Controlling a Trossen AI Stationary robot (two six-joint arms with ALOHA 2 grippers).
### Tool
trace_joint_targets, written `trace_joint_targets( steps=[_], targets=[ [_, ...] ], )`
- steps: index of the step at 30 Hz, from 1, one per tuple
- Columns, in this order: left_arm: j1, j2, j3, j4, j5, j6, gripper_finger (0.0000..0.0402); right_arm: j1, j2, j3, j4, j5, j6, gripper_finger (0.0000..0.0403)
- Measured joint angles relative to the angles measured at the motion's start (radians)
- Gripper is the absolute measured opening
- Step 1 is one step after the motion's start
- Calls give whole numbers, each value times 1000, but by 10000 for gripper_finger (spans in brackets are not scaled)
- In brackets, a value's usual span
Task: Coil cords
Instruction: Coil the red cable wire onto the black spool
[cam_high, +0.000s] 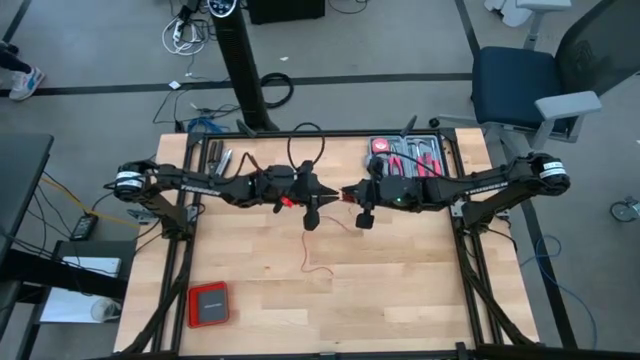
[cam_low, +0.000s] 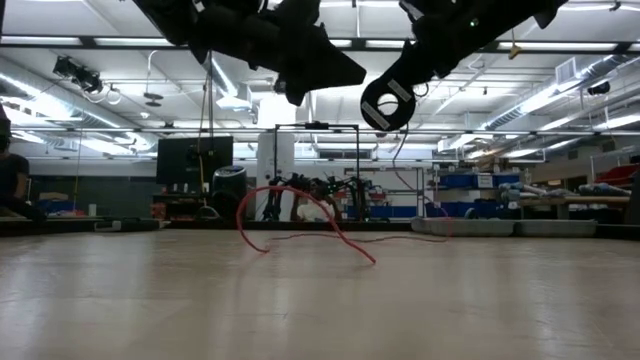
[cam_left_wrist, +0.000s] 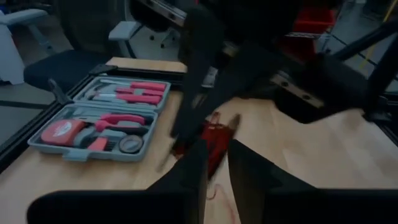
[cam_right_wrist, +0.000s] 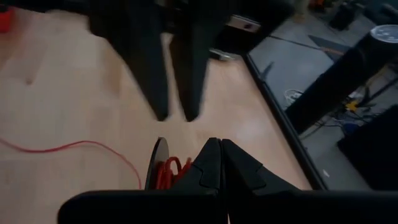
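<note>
The thin red cord is partly gathered into a small bundle (cam_right_wrist: 169, 171) at my right gripper (cam_right_wrist: 221, 152), which is shut. The cord's loose length (cam_high: 322, 240) trails down to the table and lies there in a slack arc (cam_low: 300, 215). My left gripper (cam_left_wrist: 216, 165) faces the right one over the table's middle. It stands slightly open, with the bundle (cam_left_wrist: 212, 134) just beyond its fingertips. I cannot tell whether it touches the bundle. My right gripper has the red bundle (cam_right_wrist: 169, 171) against the outer side of one finger (cam_right_wrist: 199, 165), coming level from the table's right side. The finger hides the place of contact. The bundle is lifted clear, and the cord's tail (cam_right_wrist: 81, 145) runs slack down onto the table.
A grey tool tray (cam_high: 405, 158) with red-handled tools sits at the far right, behind my right arm. A flat red square box (cam_high: 208, 303) lies near the front left corner. Loose tools (cam_high: 222, 160) and a black cable (cam_high: 305, 150) lie at the far edge.
</note>
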Motion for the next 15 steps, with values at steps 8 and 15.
trace_joint_targets(
  steps=[8,15],
  targets=[
    [-29,0,0,-18,6,1,62,43,-26,0,-8,-31,-62,0],
    [-31,-83,0,-109,5,54,62,45,-108,-1,-56,-126,-44,1]
  ],
)
